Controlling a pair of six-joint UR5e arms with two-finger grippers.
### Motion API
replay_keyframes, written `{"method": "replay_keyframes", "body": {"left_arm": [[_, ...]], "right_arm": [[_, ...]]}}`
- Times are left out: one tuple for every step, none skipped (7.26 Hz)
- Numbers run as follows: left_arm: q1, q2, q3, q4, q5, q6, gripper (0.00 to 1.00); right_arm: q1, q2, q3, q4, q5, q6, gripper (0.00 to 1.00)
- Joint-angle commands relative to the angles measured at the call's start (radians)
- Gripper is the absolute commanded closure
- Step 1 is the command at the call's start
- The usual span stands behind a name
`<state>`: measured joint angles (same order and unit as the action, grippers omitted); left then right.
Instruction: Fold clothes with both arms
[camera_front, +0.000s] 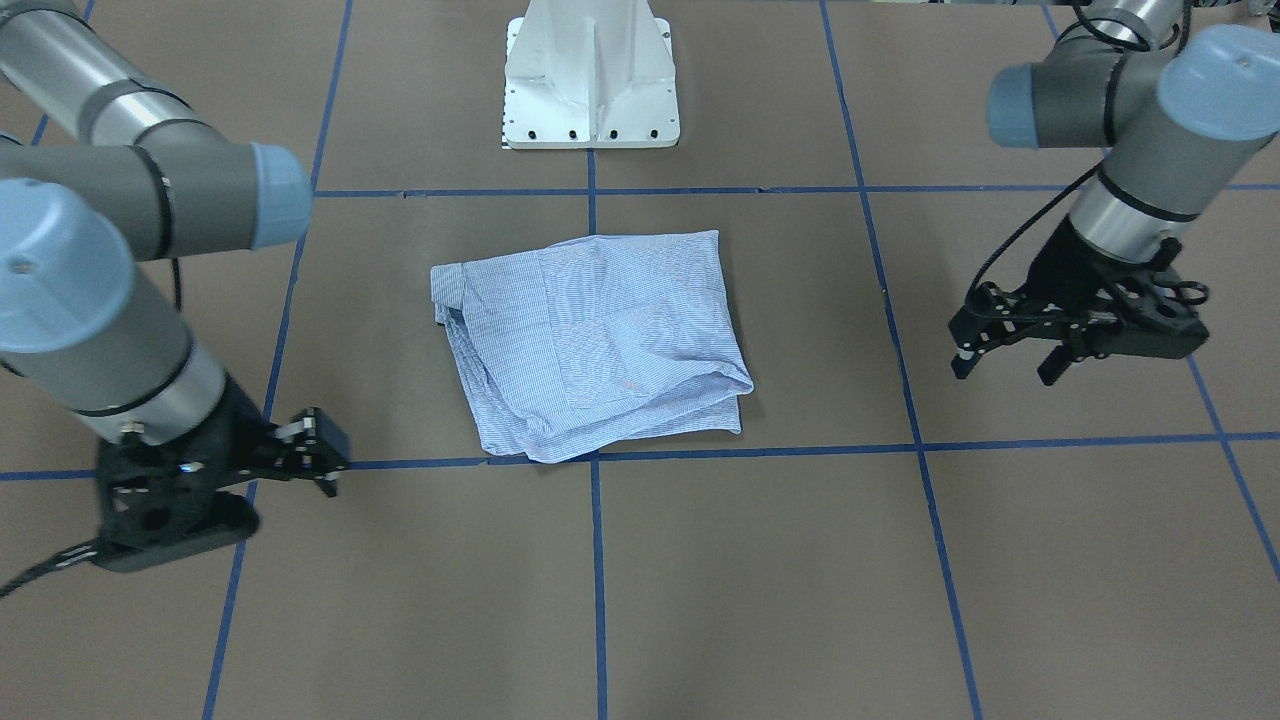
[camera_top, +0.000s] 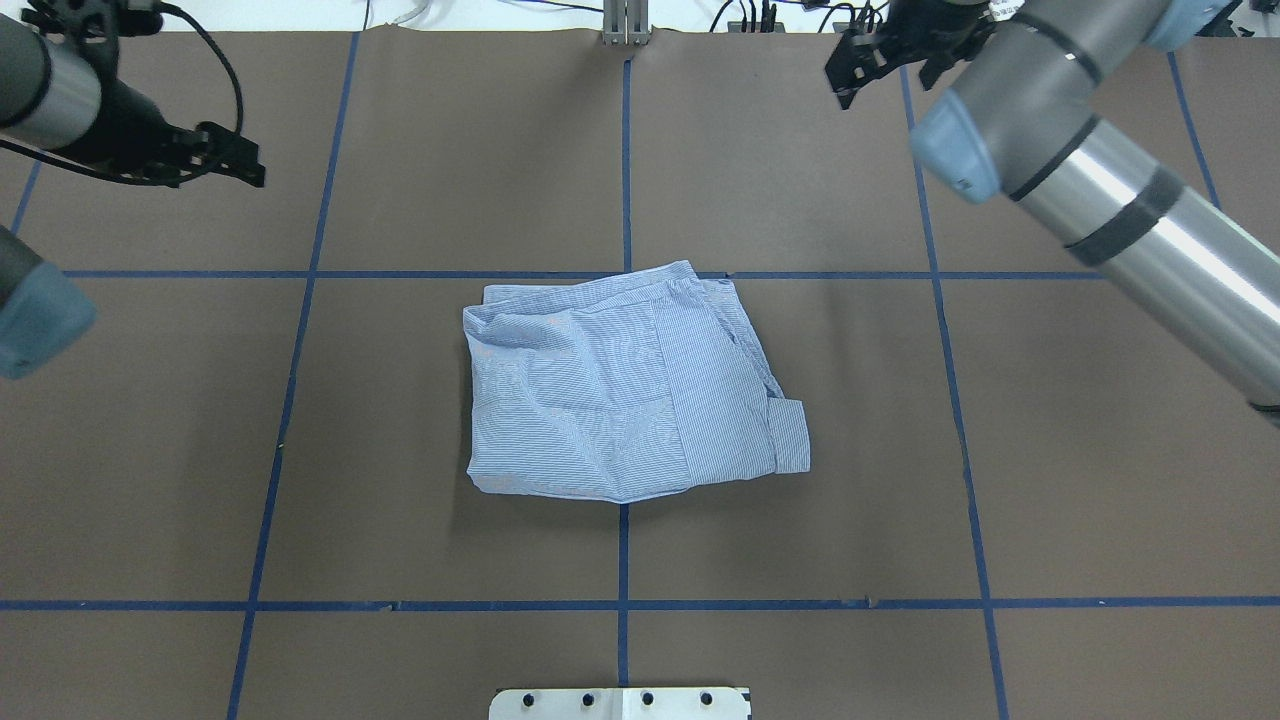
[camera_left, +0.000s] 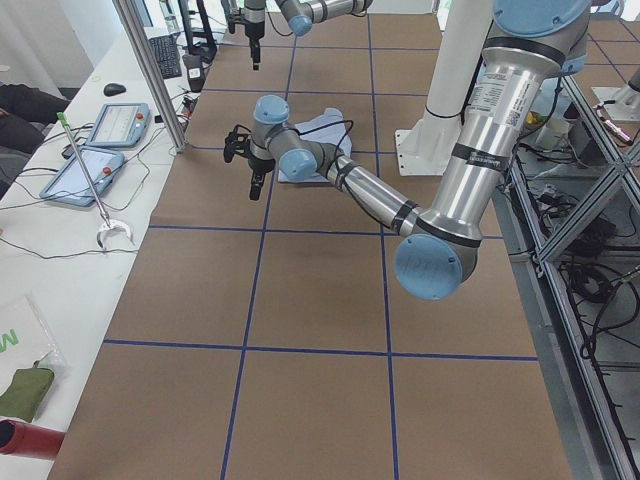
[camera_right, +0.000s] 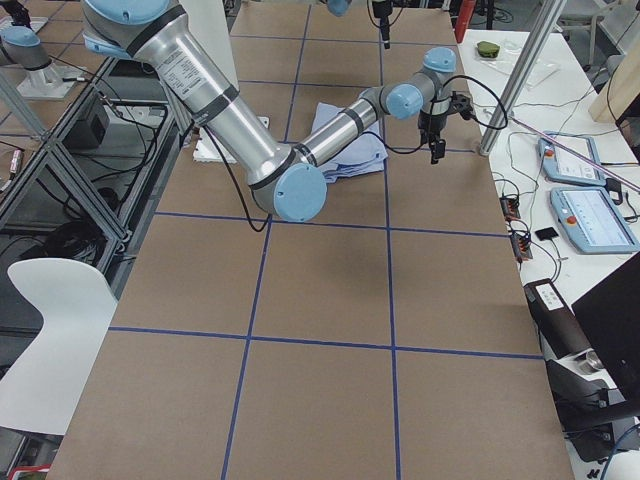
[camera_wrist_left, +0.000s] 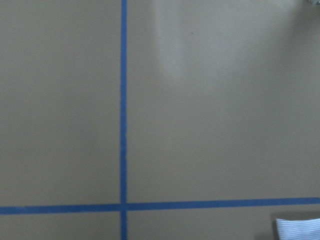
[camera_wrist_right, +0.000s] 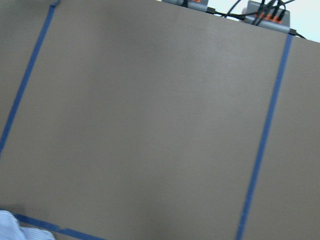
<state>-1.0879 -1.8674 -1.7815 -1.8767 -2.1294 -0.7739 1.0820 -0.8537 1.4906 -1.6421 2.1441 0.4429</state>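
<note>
The light-blue striped shirt (camera_front: 600, 340) lies folded into a rough square at the table's middle, with a cuff sticking out at one corner; it also shows in the overhead view (camera_top: 620, 390). My left gripper (camera_front: 1005, 370) hovers open and empty well off to the shirt's side, seen in the overhead view (camera_top: 245, 165) at the far left. My right gripper (camera_front: 325, 465) hovers on the other side, clear of the shirt, and looks open and empty in the overhead view (camera_top: 885, 85). Each wrist view shows only a shirt corner (camera_wrist_left: 300, 227) (camera_wrist_right: 15, 230).
The white pedestal base (camera_front: 590, 80) stands at the robot's edge of the table. Blue tape lines (camera_top: 625, 150) grid the brown table top. A bench with tablets (camera_left: 110, 125) and a metal pole (camera_left: 150, 70) runs along the far edge.
</note>
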Motion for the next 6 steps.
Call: {"method": "replay_keyframes", "body": {"left_arm": [[-0.204,0.083,0.005,0.074,-0.069,0.388,0.01],[-0.278,0.129,0.005,0.118,-0.072,0.554,0.01],[-0.332,0.190,-0.004,0.117,-0.073,0.627,0.01],[-0.375,0.253,-0.010,0.111,-0.084,0.669,0.00],[-0.401,0.290,-0.012,0.099,-0.145,0.668,0.00],[-0.438,0.298,-0.021,0.097,-0.159,0.674,0.00]], "right_arm": [[0.219,-0.176,0.109,-0.149,0.130,-0.317,0.00],[0.292,-0.282,0.131,-0.148,0.149,-0.446,0.00],[0.373,-0.363,0.131,-0.153,0.152,-0.560,0.00],[0.422,-0.440,0.132,-0.151,0.151,-0.605,0.00],[0.508,-0.494,0.170,-0.160,0.164,-0.606,0.00],[0.515,-0.528,0.192,-0.159,0.162,-0.599,0.00]]}}
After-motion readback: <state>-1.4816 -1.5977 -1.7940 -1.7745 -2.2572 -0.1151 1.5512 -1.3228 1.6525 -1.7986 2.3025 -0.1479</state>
